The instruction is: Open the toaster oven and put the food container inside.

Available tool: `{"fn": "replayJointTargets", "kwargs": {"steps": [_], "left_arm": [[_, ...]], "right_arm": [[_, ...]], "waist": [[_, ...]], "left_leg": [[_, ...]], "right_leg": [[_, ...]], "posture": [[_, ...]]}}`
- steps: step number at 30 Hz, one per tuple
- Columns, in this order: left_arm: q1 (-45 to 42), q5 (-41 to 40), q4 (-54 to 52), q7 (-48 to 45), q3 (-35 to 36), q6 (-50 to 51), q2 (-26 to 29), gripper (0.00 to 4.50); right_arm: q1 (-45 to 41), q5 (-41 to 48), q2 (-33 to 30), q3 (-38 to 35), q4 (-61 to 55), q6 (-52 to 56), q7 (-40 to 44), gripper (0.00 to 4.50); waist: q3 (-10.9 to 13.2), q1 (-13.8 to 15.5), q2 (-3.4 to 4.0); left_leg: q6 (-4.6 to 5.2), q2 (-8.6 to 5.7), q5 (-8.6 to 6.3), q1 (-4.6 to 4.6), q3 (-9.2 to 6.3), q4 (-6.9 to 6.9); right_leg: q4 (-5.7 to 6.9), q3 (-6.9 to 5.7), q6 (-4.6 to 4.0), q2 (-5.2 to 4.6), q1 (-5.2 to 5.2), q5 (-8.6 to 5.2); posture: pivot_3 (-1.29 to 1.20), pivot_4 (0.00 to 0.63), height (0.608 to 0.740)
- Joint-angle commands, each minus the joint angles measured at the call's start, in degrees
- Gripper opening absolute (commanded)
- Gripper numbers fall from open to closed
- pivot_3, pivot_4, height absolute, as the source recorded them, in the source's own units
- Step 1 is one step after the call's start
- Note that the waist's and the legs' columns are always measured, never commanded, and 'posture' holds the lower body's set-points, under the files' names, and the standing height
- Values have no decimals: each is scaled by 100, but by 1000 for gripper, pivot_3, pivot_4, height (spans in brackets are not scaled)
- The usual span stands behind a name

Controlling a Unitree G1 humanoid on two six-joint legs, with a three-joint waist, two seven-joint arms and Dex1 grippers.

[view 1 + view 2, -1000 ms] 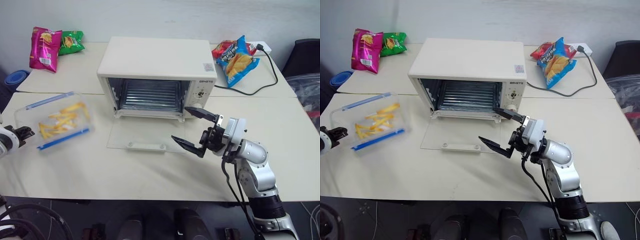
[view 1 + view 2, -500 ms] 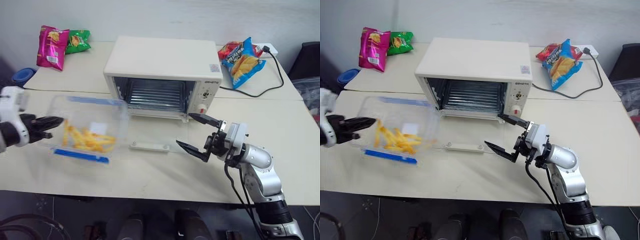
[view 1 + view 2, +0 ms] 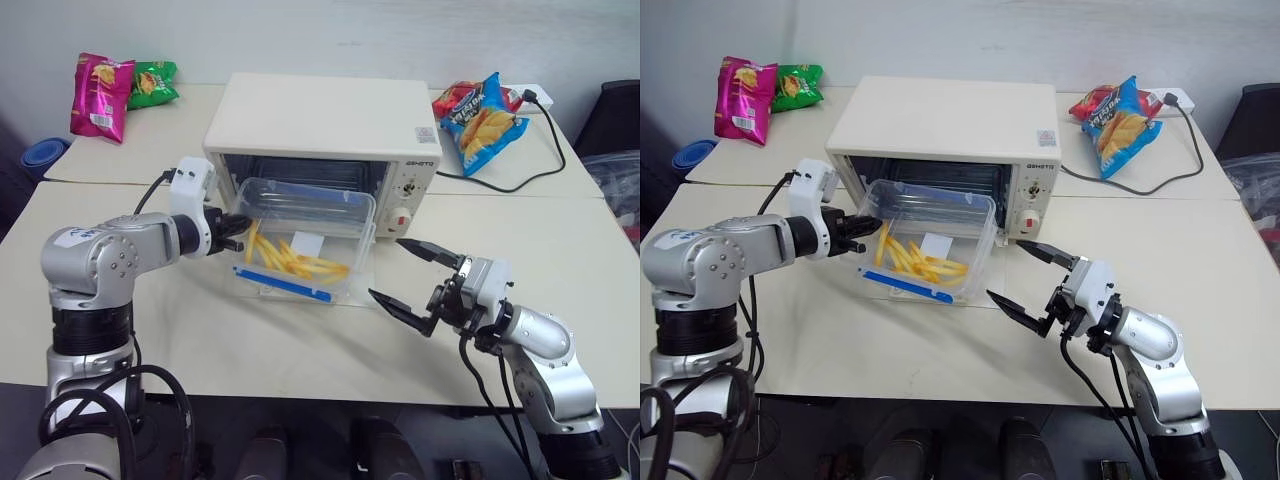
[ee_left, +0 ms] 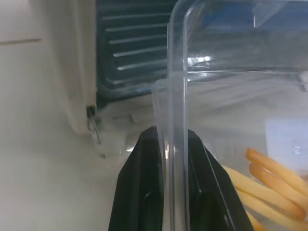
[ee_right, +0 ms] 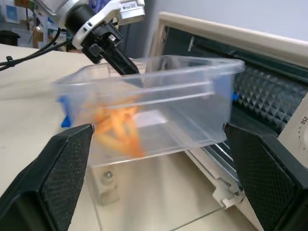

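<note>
At the mouth of the toaster oven (image 3: 322,130), with its glass door dropped flat toward you, the food container (image 3: 303,240) hung tilted above that door, its far edge just at the opening and not yet inside. Your left gripper (image 3: 233,231) was pinched on the container's thin left wall, one finger inside and one outside, as the left wrist view showed. Your right gripper (image 3: 414,282) sat to the near right of the door with its jaws spread wide and nothing between them. The box looked light and fairly stiff, but its clear plastic was probably slick, and held by one wall it was sagging toward its free right end, so the fries (image 3: 291,259) lay heaped along the low side. You would likely have done better gripping near a blue clip (image 3: 283,285) or steadying the right end.
</note>
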Motion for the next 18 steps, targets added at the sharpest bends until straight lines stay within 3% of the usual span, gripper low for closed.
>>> {"fn": "replayJointTargets", "kwargs": {"steps": [1, 6, 10, 13, 16, 18], "left_arm": [[-102, 27, 12, -85, 166, -230, -175, 1585], [-232, -592, 100, -613, 1033, -232, -252, 2964], [410, -601, 34, -1452, 1112, -641, 464, 2964], [1160, -449, 14, -2675, 994, -1470, 1239, 2964], [2150, 223, 176, -4309, 656, -3612, 1729, 2429], [2438, 293, 368, -4846, 573, -4410, 1615, 1828]], "right_arm": [[115, 145, 2, -174, -400, 93, -215, 4500], [274, 370, -105, -331, -597, 341, -250, 4500], [381, 493, -205, -405, -824, 662, -357, 4500], [468, 725, -418, -252, -1150, 1318, -372, 4500], [570, 449, -803, 259, -1290, 2099, -363, 3944], [499, 223, -822, 575, -1237, 2293, -458, 3249]], "waist": [[0, 14, 0], [0, 13, 0], [0, -52, 1], [1, -74, 2], [2, -48, 3], [1, -2, 7]], "left_leg": [[0, -1, 0, -1, -1, 3], [0, -1, 0, -7, -5, 8], [-1, 4, 0, 6, 5, -12], [-3, 4, -1, 9, -2, -13], [-4, 5, -2, 2, -15, -10], [-3, 3, -2, 4, -14, -14]], "right_leg": [[1, 1, 0, -1, 0, 0], [0, -2, 1, -2, 0, 0], [-2, -2, 1, 2, -1, 0], [-4, 1, 1, 2, -1, 0], [-15, 30, -4, -5, -1, -2], [-25, 31, -8, -9, 2, -4]], "posture": [[0, 150, 740], [0, 150, 740], [0, 150, 740], [0, 150, 740], [0, 150, 740], [0, 150, 740]]}}
